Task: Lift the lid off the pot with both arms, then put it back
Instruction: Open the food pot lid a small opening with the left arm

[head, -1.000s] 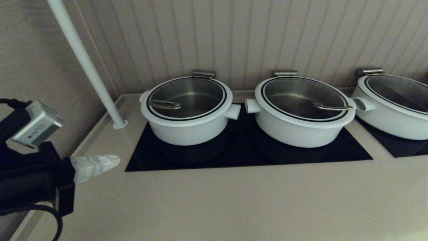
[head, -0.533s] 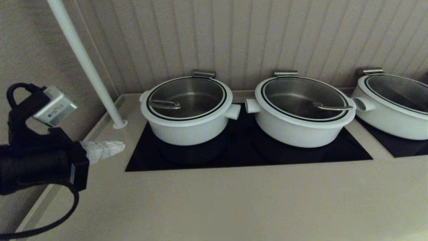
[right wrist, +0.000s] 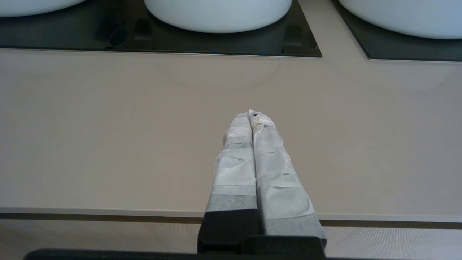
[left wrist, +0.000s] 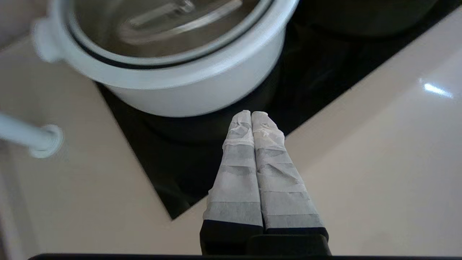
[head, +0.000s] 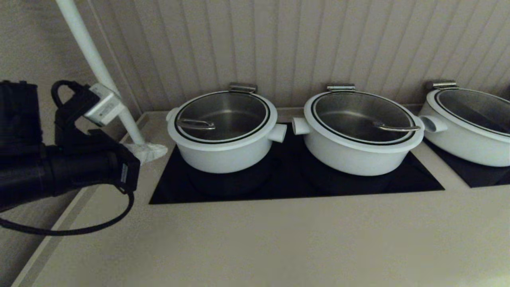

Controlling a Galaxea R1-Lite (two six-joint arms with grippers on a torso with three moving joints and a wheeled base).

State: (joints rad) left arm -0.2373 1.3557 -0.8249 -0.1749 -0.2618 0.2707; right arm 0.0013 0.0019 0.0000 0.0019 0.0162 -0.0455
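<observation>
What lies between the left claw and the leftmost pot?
Nothing. In the left wrist view only bare black cooktop separates the shut left claw from the pot.

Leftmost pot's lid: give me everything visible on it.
The lid is round clear glass inside a broad white ring with a thin black band. A slim curved steel bar handle sits off-centre, toward the robot's left. A steel tab shows at its back edge. It lies flat and closed on the pot. The left gripper is apart from it.
</observation>
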